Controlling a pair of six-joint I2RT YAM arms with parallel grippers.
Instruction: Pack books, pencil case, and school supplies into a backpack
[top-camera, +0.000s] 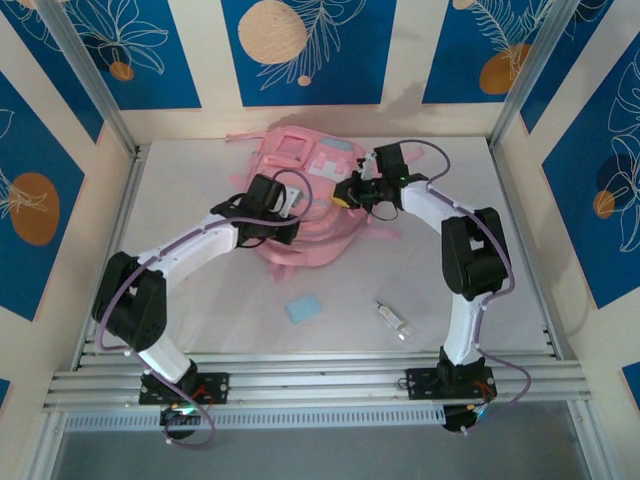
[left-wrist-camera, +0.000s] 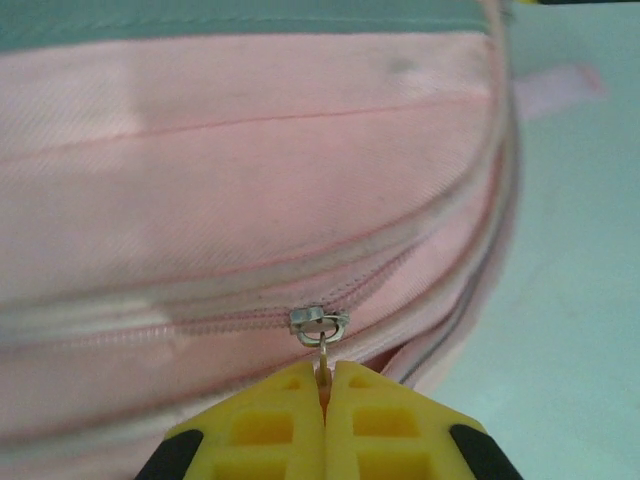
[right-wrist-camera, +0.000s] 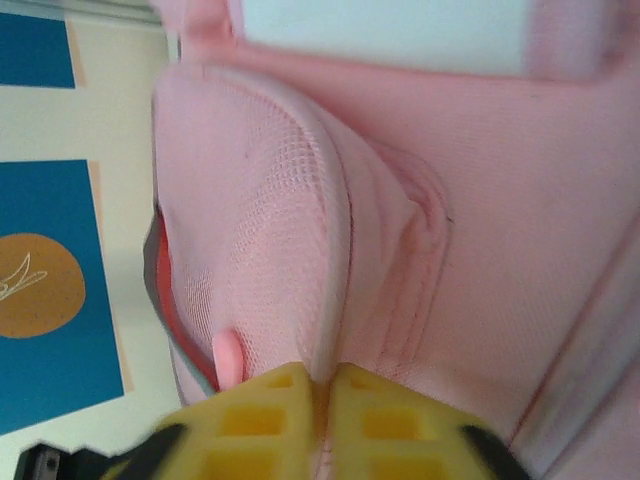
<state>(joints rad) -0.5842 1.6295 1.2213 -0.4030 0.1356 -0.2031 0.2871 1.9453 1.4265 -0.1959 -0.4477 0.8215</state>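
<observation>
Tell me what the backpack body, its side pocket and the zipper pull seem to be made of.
The backpack: matte pink woven cloth, probably a synthetic; fine diagonal weave shows. Its side pocket: pink mesh, tiny open holes visible, with a smooth bound rim. The zipper pull: looks like metal, silvery with dull glints, though coated plastic can't be excluded.

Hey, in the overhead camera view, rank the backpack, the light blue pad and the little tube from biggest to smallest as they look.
1. backpack, by far the largest.
2. light blue pad.
3. tube: longer than the pad but much thinner, so it covers less.
</observation>
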